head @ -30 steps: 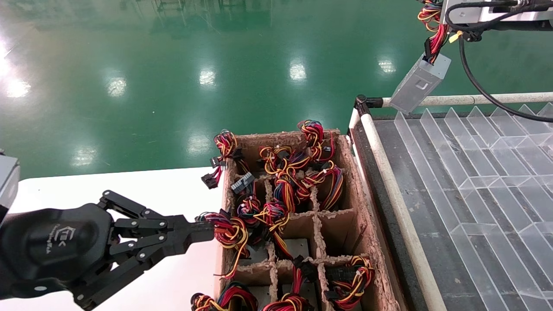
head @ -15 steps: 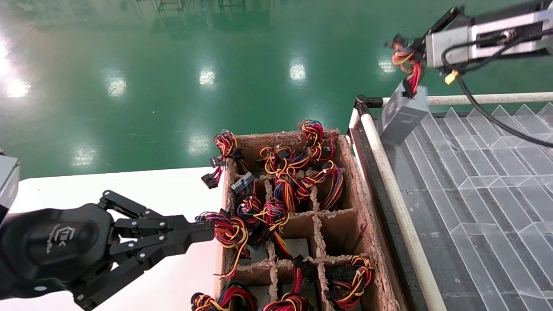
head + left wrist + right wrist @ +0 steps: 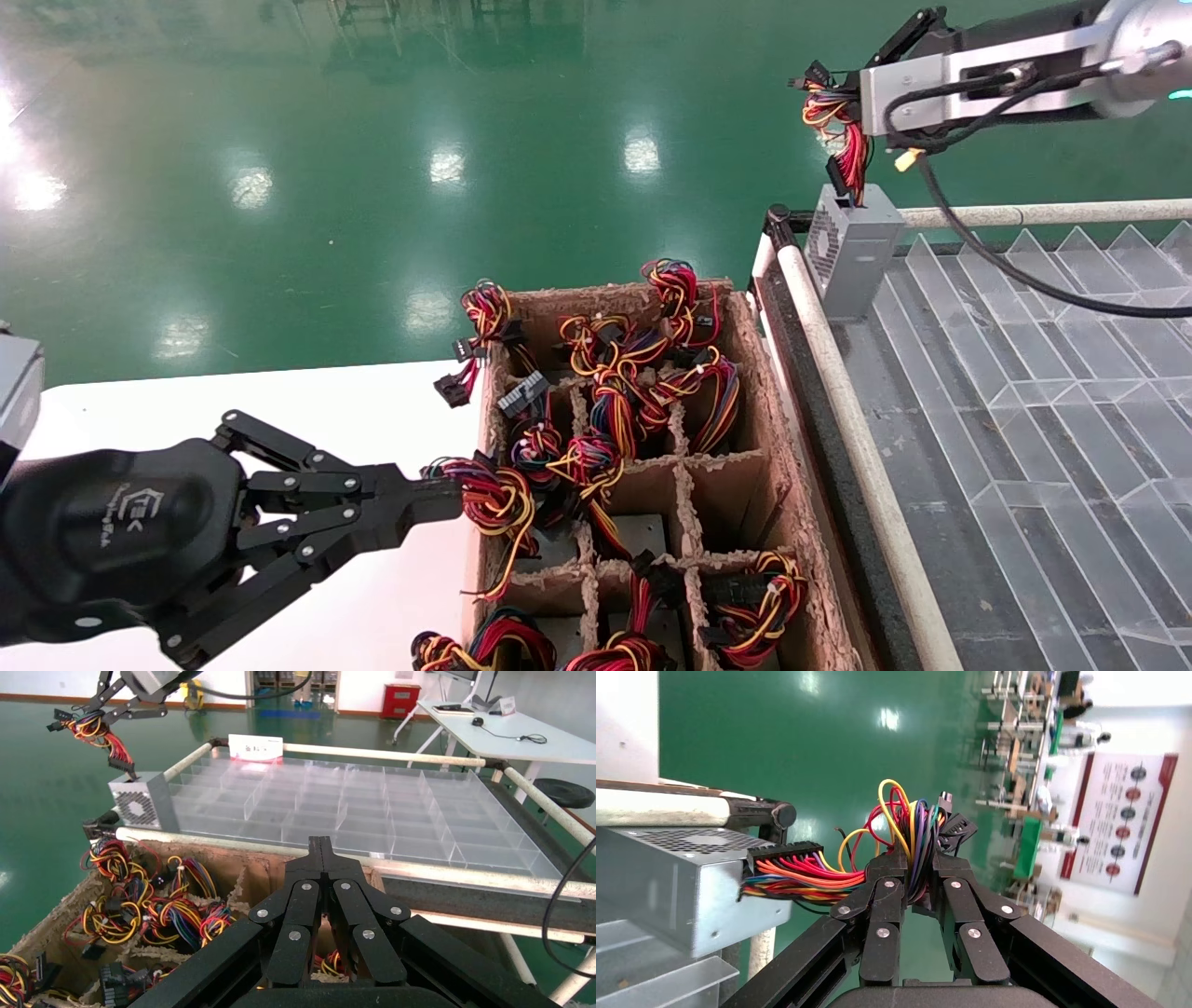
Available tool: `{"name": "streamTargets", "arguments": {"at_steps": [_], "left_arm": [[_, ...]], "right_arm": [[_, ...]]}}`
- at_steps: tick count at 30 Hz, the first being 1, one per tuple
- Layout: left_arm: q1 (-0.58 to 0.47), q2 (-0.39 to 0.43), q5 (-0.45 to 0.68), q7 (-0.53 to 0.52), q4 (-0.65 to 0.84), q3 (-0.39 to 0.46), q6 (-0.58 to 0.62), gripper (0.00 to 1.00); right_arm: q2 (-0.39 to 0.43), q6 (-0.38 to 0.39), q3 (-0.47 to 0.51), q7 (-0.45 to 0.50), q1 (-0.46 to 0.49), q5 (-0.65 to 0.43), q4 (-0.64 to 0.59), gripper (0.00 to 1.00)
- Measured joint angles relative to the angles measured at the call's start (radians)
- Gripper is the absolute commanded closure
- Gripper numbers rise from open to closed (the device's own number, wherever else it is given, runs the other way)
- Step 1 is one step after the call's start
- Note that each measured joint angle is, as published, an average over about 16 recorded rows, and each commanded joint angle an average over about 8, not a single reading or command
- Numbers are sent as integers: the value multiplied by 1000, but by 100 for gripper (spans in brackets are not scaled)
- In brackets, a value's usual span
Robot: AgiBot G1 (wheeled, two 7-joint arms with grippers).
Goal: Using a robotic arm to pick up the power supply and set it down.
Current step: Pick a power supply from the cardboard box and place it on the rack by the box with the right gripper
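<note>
The power supply point(image 3: 852, 250) is a grey metal box with a vented face, standing upright at the far left corner of the clear-divider tray point(image 3: 1024, 391). Whether it rests on the tray or hangs just above it, I cannot tell. Its red-yellow-orange wire bundle point(image 3: 838, 116) rises into my right gripper point(image 3: 832, 104), which is shut on the wires above the box. The right wrist view shows the wire bundle point(image 3: 909, 822) pinched in the right gripper point(image 3: 918, 859), with the power supply point(image 3: 673, 881) beside it. My left gripper point(image 3: 449, 499) is shut with nothing in it, level at the cardboard box's near left wall.
A cardboard box point(image 3: 756, 391) with cells holds several more wire bundles point(image 3: 605, 410). A white tube rail point(image 3: 843, 391) frames the tray beside it. A white table point(image 3: 279, 410) lies under the left arm, with green floor beyond.
The right gripper has carried the power supply left and down. The box went from hanging tilted over the rail to standing upright at the tray's corner. The left arm has not moved.
</note>
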Motion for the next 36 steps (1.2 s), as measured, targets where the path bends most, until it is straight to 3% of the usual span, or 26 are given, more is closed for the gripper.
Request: {"name": "streamTargets", "arguments": {"at_steps": [15,16,23,24,36], "left_arm": [[0,0,0,0,0,0,0,100],[0,0,0,0,0,0,0,100],[0,0,0,0,0,0,0,100],[0,0,0,0,0,0,0,100],[0,0,0,0,0,0,0,100]], "right_arm": [[-32,121,6,25,-53,9,-16,100],[-33,126,6,27,-55,8,-17,94],[-37,158,3,42,-60,5,-18,6],[-38,161,4,45,-60,6,-19,0],[-38,152,18,98,-53,26,-29,0]]}}
